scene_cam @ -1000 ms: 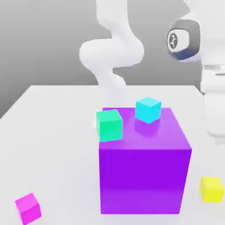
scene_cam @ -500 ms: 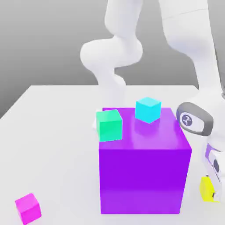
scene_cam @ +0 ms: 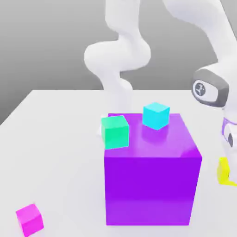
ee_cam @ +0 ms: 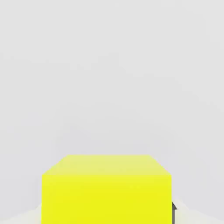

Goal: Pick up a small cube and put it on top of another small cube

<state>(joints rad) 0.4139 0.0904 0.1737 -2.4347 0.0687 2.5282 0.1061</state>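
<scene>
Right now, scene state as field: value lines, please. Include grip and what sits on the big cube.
gripper: closed on the yellow cube, at the exterior view's right
yellow cube: gripped, beside the purple cube, not stacked
purple cube: on the table, largest cube
on purple cube: green cube, cyan cube, apart
magenta cube: on the table, exterior view's left, near corner
stacking step: not yet done
</scene>
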